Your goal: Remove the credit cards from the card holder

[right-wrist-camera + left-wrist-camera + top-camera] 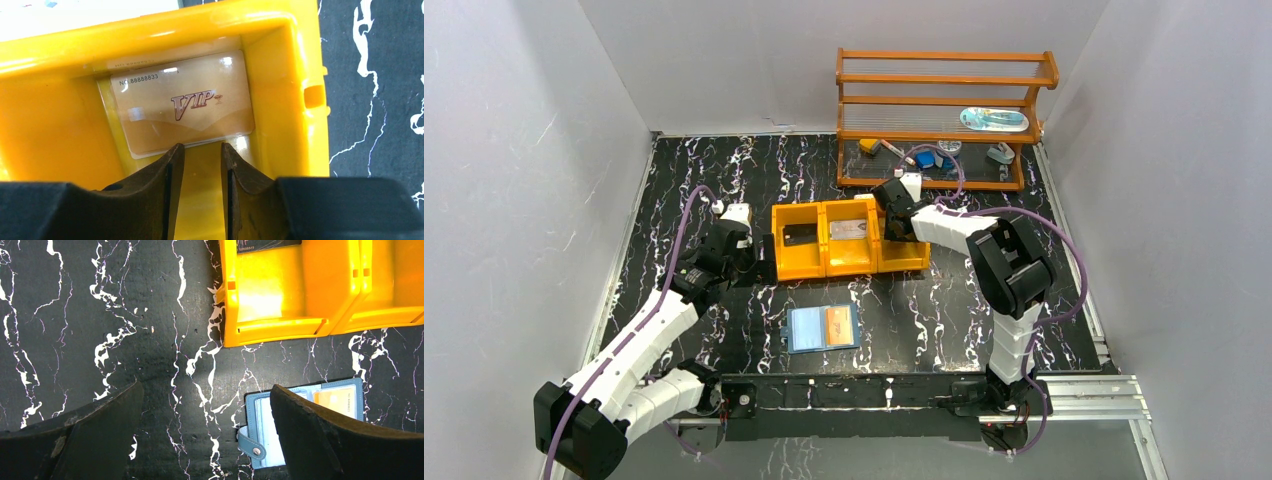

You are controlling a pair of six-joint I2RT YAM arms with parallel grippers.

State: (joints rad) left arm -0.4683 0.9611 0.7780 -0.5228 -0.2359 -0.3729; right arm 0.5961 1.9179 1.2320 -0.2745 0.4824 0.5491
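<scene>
Card holder: lies open in front of orange tray, partly hidden under wide-apart left gripper. Gold VIP card: inside tray, just beyond slightly parted, empty right gripper.

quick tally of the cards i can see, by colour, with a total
dark card in the orange plastic tray's left compartment: 1
silvery-grey card, middle compartment: 1
gold VIP card, right compartment: 1
orange card in the open blue wallet: 1
total: 4, more may lie hidden underneath

White-and-black jointed arms trail purple cables.
</scene>
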